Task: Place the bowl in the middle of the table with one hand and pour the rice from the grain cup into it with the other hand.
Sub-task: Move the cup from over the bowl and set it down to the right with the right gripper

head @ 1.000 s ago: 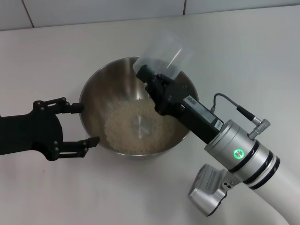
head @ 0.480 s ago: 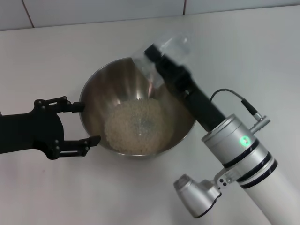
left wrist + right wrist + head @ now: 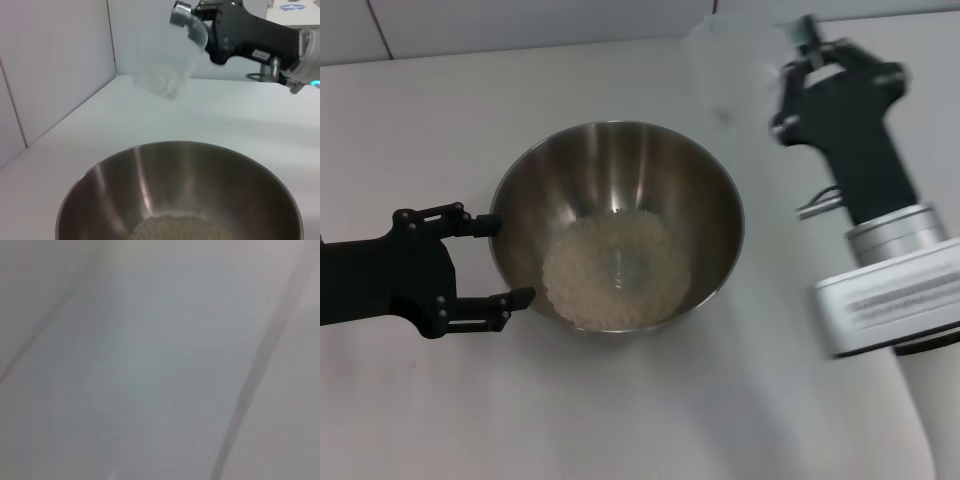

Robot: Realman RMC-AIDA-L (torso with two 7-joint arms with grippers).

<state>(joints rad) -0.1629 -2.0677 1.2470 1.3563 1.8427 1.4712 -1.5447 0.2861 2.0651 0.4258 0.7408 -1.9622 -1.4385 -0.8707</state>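
Observation:
The steel bowl (image 3: pixel 650 170) stands mid-table on the white table (image 3: pixel 620 410), with a flat pile of rice (image 3: pixel 610 275) in its bottom. My left gripper (image 3: pixel 507 262) is open, its two black fingers at the bowl's left rim. My right gripper (image 3: pixel 792 78) is shut on the clear grain cup (image 3: pixel 725 70), held in the air behind and to the right of the bowl. The cup looks empty. The left wrist view shows the bowl's rim (image 3: pixel 180 147), the rice (image 3: pixel 175 231), the cup (image 3: pixel 165 70) and the right gripper (image 3: pixel 200 25). The right wrist view is a grey blur.
A tiled wall (image 3: pixel 520 20) runs along the table's far edge. My right arm's silver wrist (image 3: pixel 895 290) hangs over the table to the right of the bowl. Bare tabletop lies in front of the bowl.
My right gripper has lifted the cup out from over the bowl and swung it back and to the right. The left gripper and bowl have not moved.

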